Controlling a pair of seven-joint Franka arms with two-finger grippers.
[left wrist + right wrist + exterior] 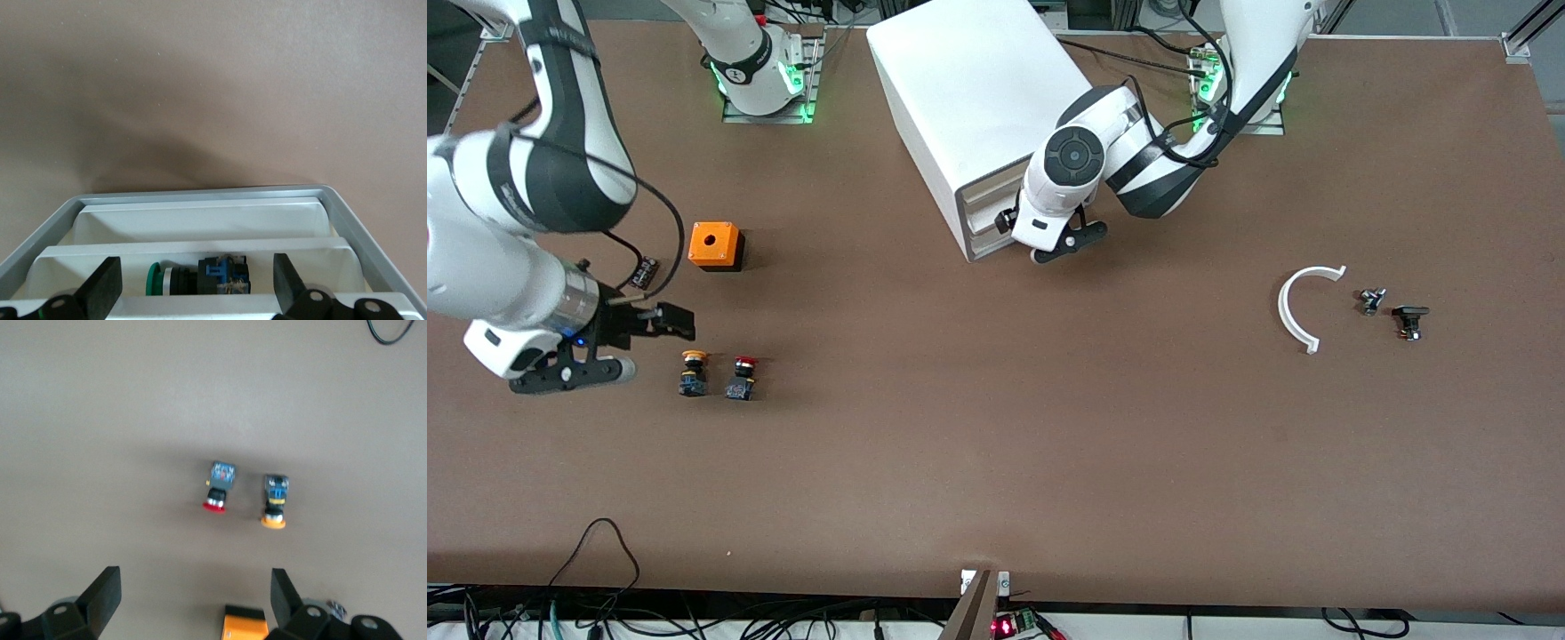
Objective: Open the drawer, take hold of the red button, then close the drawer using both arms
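Observation:
The white cabinet (969,98) stands between the arms' bases, its four drawers (983,212) facing the front camera and all pushed in. My left gripper (1021,229) is open and empty right in front of them. In the left wrist view its fingers (103,287) frame the drawer lips (200,257); I cannot tell which is the second highest. My right gripper (647,347) is open and empty, high over the table beside the yellow-capped button (692,373). The red-capped button (742,378) stands on the table just past it, also in the right wrist view (218,490).
A green-capped button (197,280) lies inside one drawer. The orange box with a round hole (714,246) stands between the buttons and the right arm's base. A white arc (1303,307) and two small dark parts (1409,320) lie toward the left arm's end.

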